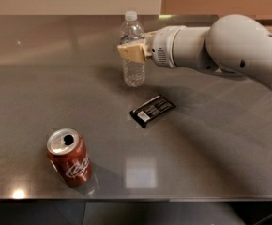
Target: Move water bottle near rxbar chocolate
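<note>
Clear water bottle (135, 74), upright, is clasped by the hand (131, 51) near the rxbar chocolate (152, 110), soda can (70, 159) apart.

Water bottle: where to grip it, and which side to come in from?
Grip the water bottle on its straight mid-body, at the label band, coming in level from the image-right side. It stands upright and tall, its cap is narrow, and the round body fits between two fingers. The gripper is clamped there now.
</note>
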